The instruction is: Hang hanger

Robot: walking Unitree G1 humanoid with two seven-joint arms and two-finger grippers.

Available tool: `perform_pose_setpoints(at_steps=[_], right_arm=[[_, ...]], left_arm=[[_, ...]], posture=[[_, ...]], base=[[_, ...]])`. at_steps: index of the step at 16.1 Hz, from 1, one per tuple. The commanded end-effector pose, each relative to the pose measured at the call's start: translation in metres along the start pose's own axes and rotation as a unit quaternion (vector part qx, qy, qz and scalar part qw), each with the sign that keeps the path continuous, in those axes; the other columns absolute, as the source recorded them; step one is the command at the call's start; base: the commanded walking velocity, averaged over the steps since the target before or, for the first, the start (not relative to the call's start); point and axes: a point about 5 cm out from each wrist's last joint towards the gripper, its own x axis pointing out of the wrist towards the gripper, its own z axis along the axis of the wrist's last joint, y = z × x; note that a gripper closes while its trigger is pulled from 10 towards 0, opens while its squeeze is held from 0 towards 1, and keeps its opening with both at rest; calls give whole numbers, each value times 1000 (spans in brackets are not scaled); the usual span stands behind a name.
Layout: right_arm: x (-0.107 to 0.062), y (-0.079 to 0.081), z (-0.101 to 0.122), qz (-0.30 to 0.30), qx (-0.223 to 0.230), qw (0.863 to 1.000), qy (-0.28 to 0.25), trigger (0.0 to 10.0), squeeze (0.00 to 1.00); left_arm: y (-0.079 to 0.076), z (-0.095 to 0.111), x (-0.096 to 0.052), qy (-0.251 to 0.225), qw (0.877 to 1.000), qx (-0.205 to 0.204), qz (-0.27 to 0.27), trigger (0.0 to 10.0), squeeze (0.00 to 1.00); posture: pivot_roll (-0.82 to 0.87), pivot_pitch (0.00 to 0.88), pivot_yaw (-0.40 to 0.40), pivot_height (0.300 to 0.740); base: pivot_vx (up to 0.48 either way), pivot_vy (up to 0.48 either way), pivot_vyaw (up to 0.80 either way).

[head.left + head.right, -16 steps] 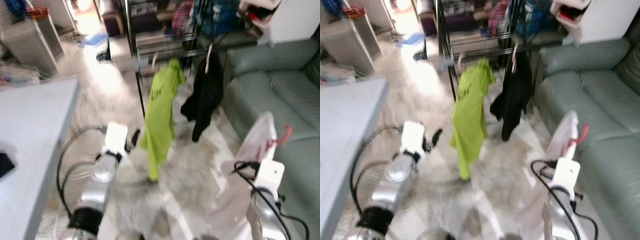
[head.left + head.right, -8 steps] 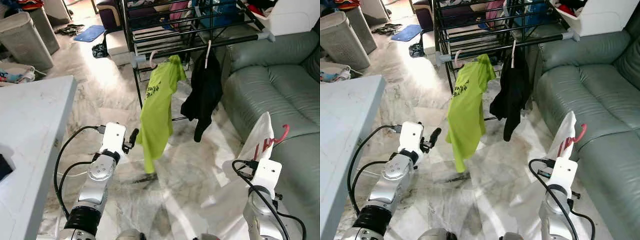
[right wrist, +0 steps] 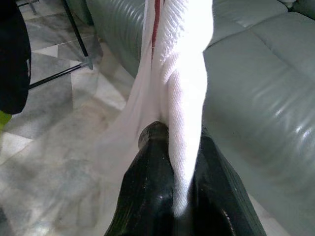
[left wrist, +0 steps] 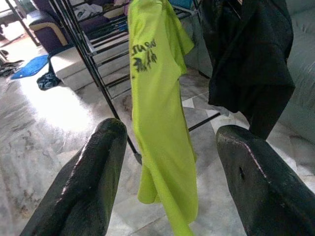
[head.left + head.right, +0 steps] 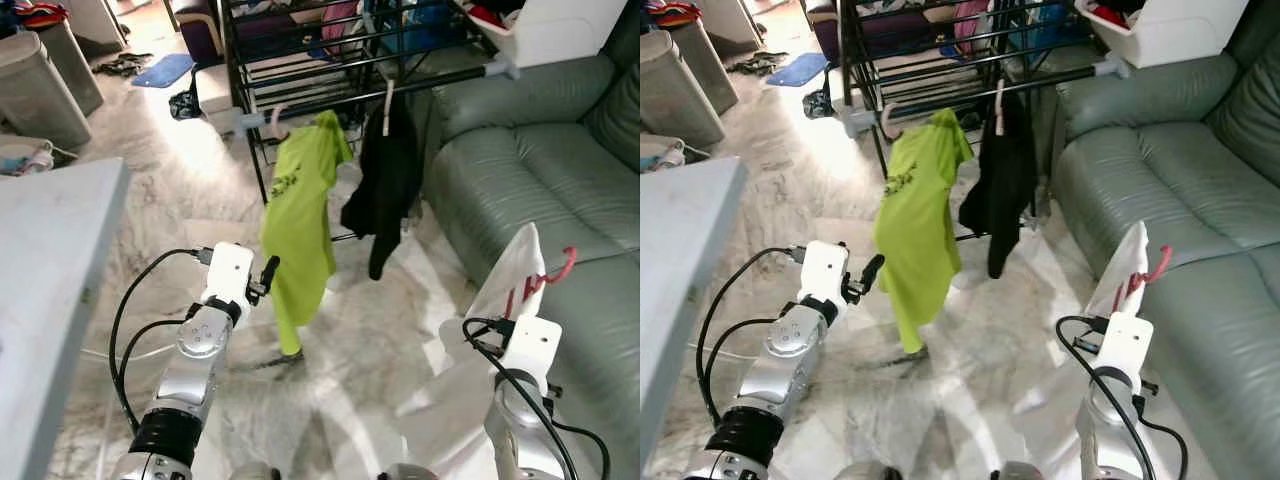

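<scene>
Laundry is what this room is about: a black drying rack [image 5: 330,60] fills the upper middle of the head view, and from its grey crossbar [image 5: 370,95] hang a lime-green shirt [image 5: 298,225] and, just to its right, a black garment [image 5: 385,190], each on a pale hanger.

The right gripper [image 3: 170,162] sits at the lower right of the frame, in front of the grey-green sofa [image 5: 540,180]. Its fingers are pinched together on a white garment [image 5: 505,290] that drapes down toward the marble floor [image 5: 200,190]. Out of the top of that cloth pokes the hook of a red hanger [image 5: 560,268], so the thing to be hung is up in the right arm, well apart from the crossbar and lower in the picture than it.

The left gripper [image 4: 172,162] is held out at centre left with its jaws spread wide and nothing between them, pointed at the green shirt. A grey table [image 5: 50,280] edges in along the left side.

I'd judge this as the carrying stage: hanger in hand, rack not yet reached. The next move seems to call for closing in on the rack, lifting the right arm until the red hook clears the bar, and choosing the bare stretch of bar to the right of the black garment.
</scene>
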Motion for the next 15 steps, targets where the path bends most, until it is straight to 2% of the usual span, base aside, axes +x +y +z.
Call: perform_pose_setpoints(at_steps=[1, 5, 9, 10, 13, 14, 15], right_arm=[[2, 7, 10, 12, 6, 1000, -19, 10000, 0], [5, 10, 8, 24, 6, 1000, -9, 10000, 0], [19, 21, 30, 66, -16, 997, -36, 10000, 0], [20, 26, 35, 81, -19, 995, -46, 10000, 0], [12, 54, 51, 189, -27, 977, -97, 10000, 0], [11, 56, 52, 196, -28, 975, -100, 10000, 0], [6, 63, 53, 230, -28, 967, -107, 10000, 0]], left_arm=[[6, -2, -1, 4, 1000, 6, 4, 10000, 0], [8, -1, -1, 1, 1000, 8, 17, 10000, 0], [4, -6, -3, 6, 999, -7, 37, 10000, 0], [5, -7, -2, 9, 999, -9, 48, 10000, 0], [9, -8, -1, 13, 997, -15, 76, 10000, 0], [9, -8, -1, 12, 997, -14, 77, 10000, 0], [10, -7, -1, 10, 996, -12, 84, 10000, 0]], posture=[[-47, 0, 109, 740], [-28, 0, 81, 740], [-25, 0, 46, 740], [-25, 0, 43, 740], [-18, 0, 30, 740], [-18, 0, 30, 740], [-11, 0, 22, 740]], base=[[0, -360, 0], [0, -332, 0], [0, 0, 0], [0, 0, 800], [0, 0, 800], [0, 0, 800], [0, 0, 800]])
